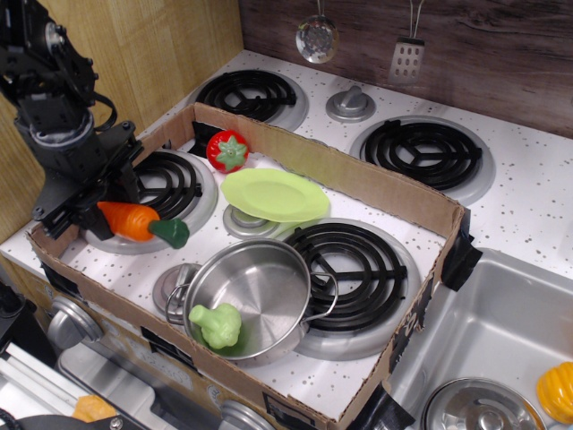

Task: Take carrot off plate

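The orange carrot [132, 221] with its dark green stem end lies tilted over the front edge of the left burner [152, 193], well left of the plate. My black gripper [106, 211] is shut on the carrot's narrow end, near the left wall of the cardboard box. The light yellow-green plate [274, 194] sits bare in the middle of the stove, between the burners.
A red toy tomato [227, 150] sits behind the plate by the box's back wall. A steel pot [252, 294] with a green toy broccoli [217, 324] stands at the front. The cardboard box wall [360, 185] rings the area. A sink [501, 349] is at the right.
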Controlling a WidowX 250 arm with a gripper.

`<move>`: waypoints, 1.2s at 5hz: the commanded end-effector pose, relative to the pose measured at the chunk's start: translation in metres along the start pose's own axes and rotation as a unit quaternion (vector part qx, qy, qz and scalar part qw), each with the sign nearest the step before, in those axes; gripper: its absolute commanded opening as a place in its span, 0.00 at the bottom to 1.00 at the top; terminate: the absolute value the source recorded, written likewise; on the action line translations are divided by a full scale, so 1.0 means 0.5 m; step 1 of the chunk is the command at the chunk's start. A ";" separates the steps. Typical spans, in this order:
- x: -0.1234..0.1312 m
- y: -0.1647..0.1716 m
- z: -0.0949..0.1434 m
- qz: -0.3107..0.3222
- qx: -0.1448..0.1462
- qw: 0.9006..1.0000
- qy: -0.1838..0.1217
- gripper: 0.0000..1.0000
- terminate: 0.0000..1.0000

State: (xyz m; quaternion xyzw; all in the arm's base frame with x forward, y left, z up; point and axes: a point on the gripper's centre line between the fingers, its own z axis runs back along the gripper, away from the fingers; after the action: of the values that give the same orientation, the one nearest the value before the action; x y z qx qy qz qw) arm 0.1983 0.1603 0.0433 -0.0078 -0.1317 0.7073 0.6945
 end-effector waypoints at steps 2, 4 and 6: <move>0.029 0.028 -0.001 -0.059 -0.027 0.998 -0.013 1.00 0.00; 0.019 -0.011 0.017 -0.079 -0.028 0.996 -0.028 1.00 0.00; -0.008 -0.080 0.084 -0.110 -0.022 0.993 -0.037 1.00 0.00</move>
State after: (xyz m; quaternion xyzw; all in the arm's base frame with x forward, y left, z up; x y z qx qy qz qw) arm 0.2340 0.1385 0.0790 0.0207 -0.1470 0.6211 0.7695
